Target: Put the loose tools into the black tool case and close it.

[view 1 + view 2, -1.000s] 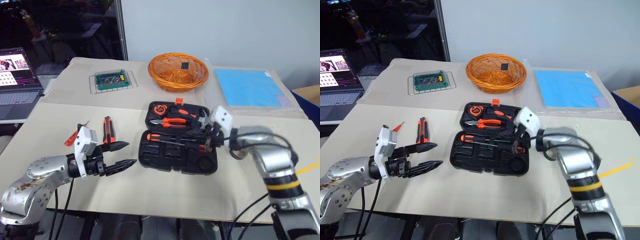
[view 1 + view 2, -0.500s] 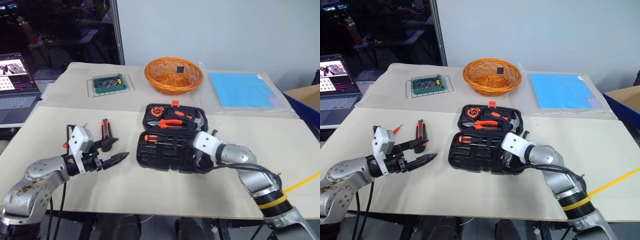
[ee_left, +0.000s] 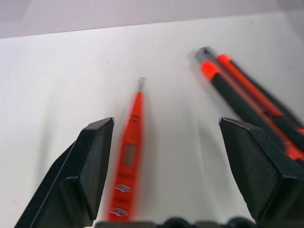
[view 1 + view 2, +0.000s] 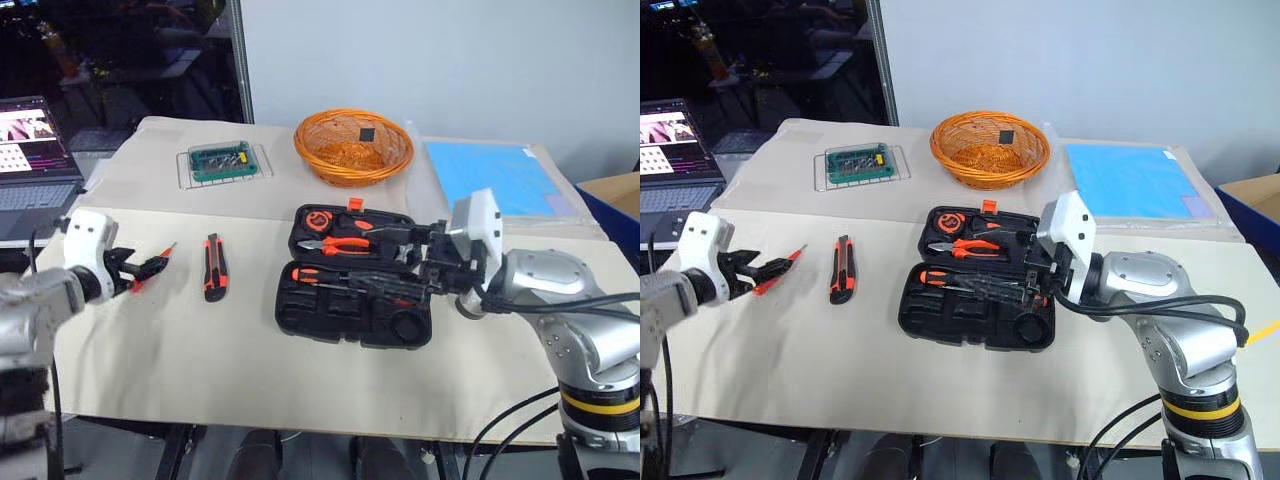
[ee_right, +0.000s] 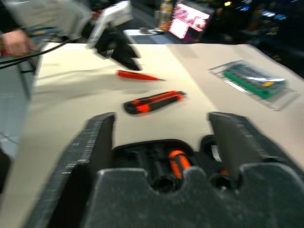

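Note:
The black tool case lies open mid-table, with pliers, a hammer and a tape measure in its far half and an orange-handled screwdriver in its near half. My right gripper hovers open over the case's right side, holding nothing. A slim red screwdriver lies at the table's left, between the open fingers of my left gripper. The orange-and-black utility knife lies just right of it, between that gripper and the case.
An orange wicker basket stands behind the case. A clear box with a green bit set is at the back left, a blue sheet at the back right. A laptop sits off the table's left edge.
My right gripper has opened and lifted off the case's near half. My left arm has swung out to the left and now straddles the red screwdriver.

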Action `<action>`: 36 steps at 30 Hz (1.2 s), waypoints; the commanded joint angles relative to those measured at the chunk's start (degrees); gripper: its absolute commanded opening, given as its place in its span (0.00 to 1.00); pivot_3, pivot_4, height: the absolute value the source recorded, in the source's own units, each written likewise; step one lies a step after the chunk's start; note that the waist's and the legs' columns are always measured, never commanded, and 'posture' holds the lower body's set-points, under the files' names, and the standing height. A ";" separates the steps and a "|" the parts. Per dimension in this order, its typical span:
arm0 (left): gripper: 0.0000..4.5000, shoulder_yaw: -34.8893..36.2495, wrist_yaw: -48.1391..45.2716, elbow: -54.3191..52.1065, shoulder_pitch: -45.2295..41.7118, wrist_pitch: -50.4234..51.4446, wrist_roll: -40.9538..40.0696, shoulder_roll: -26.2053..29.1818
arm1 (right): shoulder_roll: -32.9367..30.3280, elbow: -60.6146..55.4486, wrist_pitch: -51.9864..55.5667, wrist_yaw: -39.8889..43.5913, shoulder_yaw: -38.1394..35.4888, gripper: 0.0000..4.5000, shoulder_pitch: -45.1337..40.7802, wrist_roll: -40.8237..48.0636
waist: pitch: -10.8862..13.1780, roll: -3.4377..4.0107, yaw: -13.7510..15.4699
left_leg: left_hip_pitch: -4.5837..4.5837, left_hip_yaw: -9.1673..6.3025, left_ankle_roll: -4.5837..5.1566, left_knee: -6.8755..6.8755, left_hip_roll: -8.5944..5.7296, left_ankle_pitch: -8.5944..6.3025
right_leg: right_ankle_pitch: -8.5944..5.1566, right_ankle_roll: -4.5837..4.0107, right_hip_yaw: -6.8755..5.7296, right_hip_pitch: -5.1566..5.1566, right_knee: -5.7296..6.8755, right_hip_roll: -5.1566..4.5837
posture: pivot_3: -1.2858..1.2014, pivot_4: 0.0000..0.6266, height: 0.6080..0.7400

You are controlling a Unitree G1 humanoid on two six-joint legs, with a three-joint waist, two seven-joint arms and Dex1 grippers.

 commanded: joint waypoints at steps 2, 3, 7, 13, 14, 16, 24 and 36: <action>0.84 -9.58 -8.25 17.10 -9.93 -7.20 9.35 1.64 | -2.79 -5.18 -0.30 0.68 0.23 0.99 1.26 1.59 | -0.01 -0.01 0.15 | -0.33 0.00 0.02 0.00 -0.01 0.01 | 0.06 0.11 0.00 -0.20 0.02 0.02 | 0.52 0.24 1.00; 0.84 -10.99 -9.16 19.96 -11.46 -7.43 10.68 1.35 | -3.31 -5.47 -0.82 0.74 0.37 0.99 2.03 1.03 | -0.01 -0.01 0.12 | -0.46 0.00 0.03 0.02 0.00 0.02 | 0.07 0.12 0.00 -0.28 0.02 0.04 | 0.52 0.24 1.00; 0.69 -15.55 -13.22 27.59 -14.26 -11.12 15.27 0.78 | -4.28 -6.54 -0.88 -0.55 -0.43 1.00 3.34 1.45 | -0.03 -0.03 0.13 | -0.85 -0.08 0.03 0.08 -0.01 0.02 | 0.06 0.18 -0.01 -0.55 0.06 0.13 | 0.52 0.24 1.00; 0.19 -13.38 -16.81 28.18 -13.26 -16.77 15.00 0.31 | -5.43 -7.66 -2.17 -0.61 -1.72 1.00 7.00 2.00 | -0.04 0.00 -0.22 | -0.63 -0.07 0.04 0.14 0.05 0.03 | 0.07 0.17 -0.01 -0.40 0.14 0.14 | 0.52 0.24 1.00; 0.10 -12.19 -18.39 26.36 -11.90 -21.59 14.23 0.81 | -5.05 -7.62 -2.18 -1.03 -1.98 1.00 7.29 2.41 | -0.04 0.00 -0.28 | -0.57 -0.04 0.04 0.17 0.05 0.03 | 0.08 0.17 0.00 -0.36 0.14 0.12 | 0.52 0.24 1.00; 0.10 -8.01 -24.21 20.35 -9.72 -24.87 9.21 1.49 | -4.58 -7.65 -2.78 -1.25 -2.64 1.00 8.51 2.81 | -0.04 -0.01 -0.33 | -0.53 -0.02 0.04 0.16 0.08 0.03 | 0.12 0.12 0.01 -0.33 0.13 0.10 | 0.52 0.24 1.00; 0.10 -16.66 -36.03 -12.28 -13.95 -8.53 1.16 -1.08 | -7.14 -12.90 -8.09 0.77 -14.22 1.00 25.98 1.29 | 0.04 -0.23 2.13 | -1.02 -0.06 0.04 0.28 -0.04 0.03 | 0.05 0.36 -0.16 -0.38 0.04 -0.06 | 0.52 0.24 1.00; 0.10 -38.45 -34.61 -2.41 -27.58 -18.90 17.19 -20.65 | -9.40 -19.05 -7.13 -0.64 -30.07 1.00 42.39 2.86 | 0.00 -0.13 -0.06 | -0.62 -0.10 0.16 0.77 0.07 0.11 | -0.15 0.75 0.05 0.47 0.08 0.21 | 0.52 0.24 1.00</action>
